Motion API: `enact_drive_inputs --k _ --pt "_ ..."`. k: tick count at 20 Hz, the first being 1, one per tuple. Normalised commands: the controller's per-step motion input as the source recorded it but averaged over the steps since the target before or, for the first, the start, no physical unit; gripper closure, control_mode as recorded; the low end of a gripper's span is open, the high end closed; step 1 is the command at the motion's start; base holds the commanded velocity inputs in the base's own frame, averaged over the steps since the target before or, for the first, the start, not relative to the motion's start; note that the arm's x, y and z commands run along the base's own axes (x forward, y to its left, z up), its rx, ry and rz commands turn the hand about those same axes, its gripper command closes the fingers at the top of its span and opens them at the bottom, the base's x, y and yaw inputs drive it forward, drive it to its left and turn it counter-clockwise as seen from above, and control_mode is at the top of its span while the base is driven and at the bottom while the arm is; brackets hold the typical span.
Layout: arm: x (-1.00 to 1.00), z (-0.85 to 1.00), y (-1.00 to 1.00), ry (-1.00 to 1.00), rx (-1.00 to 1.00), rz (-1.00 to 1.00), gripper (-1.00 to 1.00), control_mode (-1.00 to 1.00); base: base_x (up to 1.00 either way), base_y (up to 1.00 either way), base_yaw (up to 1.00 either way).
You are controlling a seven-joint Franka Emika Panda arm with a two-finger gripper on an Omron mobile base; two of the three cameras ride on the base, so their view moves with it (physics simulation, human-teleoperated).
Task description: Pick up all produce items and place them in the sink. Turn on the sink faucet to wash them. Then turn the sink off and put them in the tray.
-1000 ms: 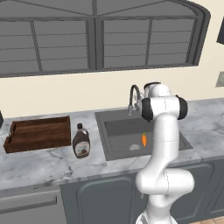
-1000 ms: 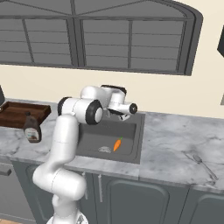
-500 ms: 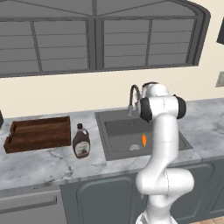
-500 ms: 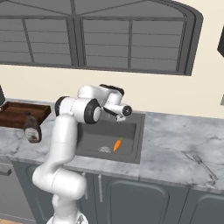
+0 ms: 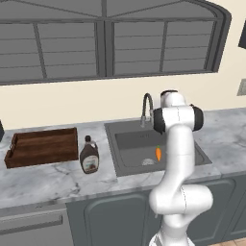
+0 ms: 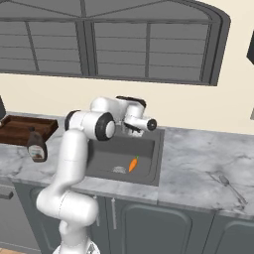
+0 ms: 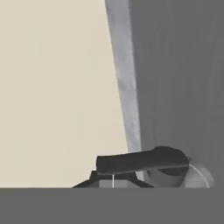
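Left base view, left to right. Tray [image 5: 42, 147] at left centre of frame: shallow, dark-brown wood, raised sides, cut-out handle at its end; nothing seen in it. Just right of it, brown syrup bottle [image 5: 89, 155] with dark cap, upright on the marbled grey bench [image 5: 53, 180]. Centre: sink [image 5: 130, 154], dark-grey metal, rectangular, sunk into the bench. Carrot [image 5: 158, 153] lay inside, right part of the basin, small, orange, tapered, long axis running roughly top-to-bottom in frame, green end up; pale round drain just left of it. Faucet [image 5: 146, 108] behind the basin at centre: slim grey gooseneck, arched spout. White arm rose from lower right, wrist held high at the back of the sink, just right of the faucet.

Right base view. Hand [image 6: 137, 120] reached toward frame centre above the rear edge of the sink, faucet hidden behind it. Carrot lower in frame, below and slightly right of the hand, well apart from it.

Hand view. Dark rounded lever-like bar [image 7: 142, 159] lay across the bottom centre, long axis left-to-right, very near the camera; identity not certain, judged the faucet's lever. Jaws: open or closed could not be told.

Judged step: produce in the basin, water next; the lever sat right at the hand, so the move turned on a short push across that bar.
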Motion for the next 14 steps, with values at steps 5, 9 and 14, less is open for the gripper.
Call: enact_drive_inputs --k 5,9,14 --pt "-0.04 -0.13 -1.0 0.21 0.19 -0.36 1.0 -1.0 0.0 0.0 0.0" --pt "-0.16 -0.18 -0.98 0.16 0.14 -0.39 1.0 -1.0 0.0 0.0 0.0" --pt "-0.22 0.08 -0.36 0.01 0.1 -0.26 1.0 -1.0 0.0 0.0 0.0"
